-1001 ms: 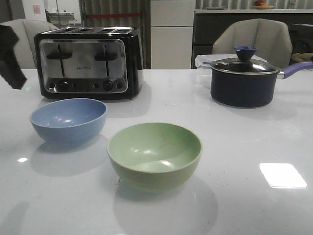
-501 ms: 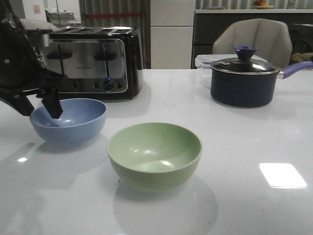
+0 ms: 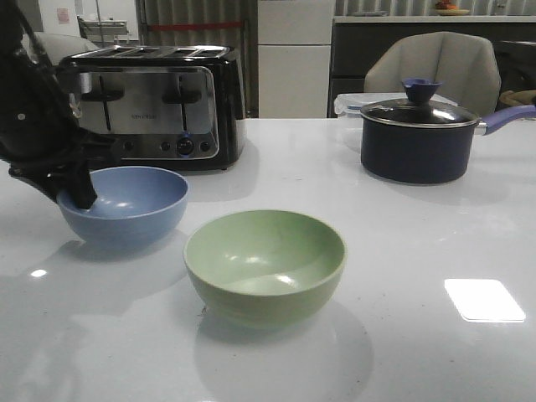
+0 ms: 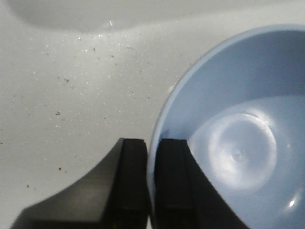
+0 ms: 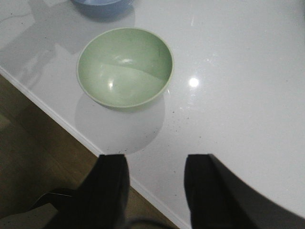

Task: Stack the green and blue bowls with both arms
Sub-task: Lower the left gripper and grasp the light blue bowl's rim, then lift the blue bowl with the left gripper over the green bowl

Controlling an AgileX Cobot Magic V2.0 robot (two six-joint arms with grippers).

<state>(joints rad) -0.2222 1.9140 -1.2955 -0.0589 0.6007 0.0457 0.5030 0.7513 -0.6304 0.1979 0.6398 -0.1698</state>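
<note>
**Left hand is gripping the blue bowl by its rim**

The left hand (image 4: 151, 191) is closing on the wall of the blue bowl (image 3: 126, 203), with one finger (image 4: 172, 183) inside and the other outside, so the rim is pinched between them. I am judging that this grip lets the arm lift the bowl and carry it over the green bowl (image 3: 265, 260), which is standing near it, toward the front edge of the table (image 3: 402, 251), and is not touching it. The green bowl is sitting upright and empty, ready to receive the other one.

The right hand (image 5: 155, 183) is hanging above the table edge with its fingers well apart and holding nothing; it is looking down at the green bowl.

The table is white and glossy and is showing reflections of light. Behind the bowls a toaster (image 3: 151, 105) and a dark saucepan (image 3: 419, 138) with a blue handle are standing, and chairs and cabinets are filling the room behind.
</note>
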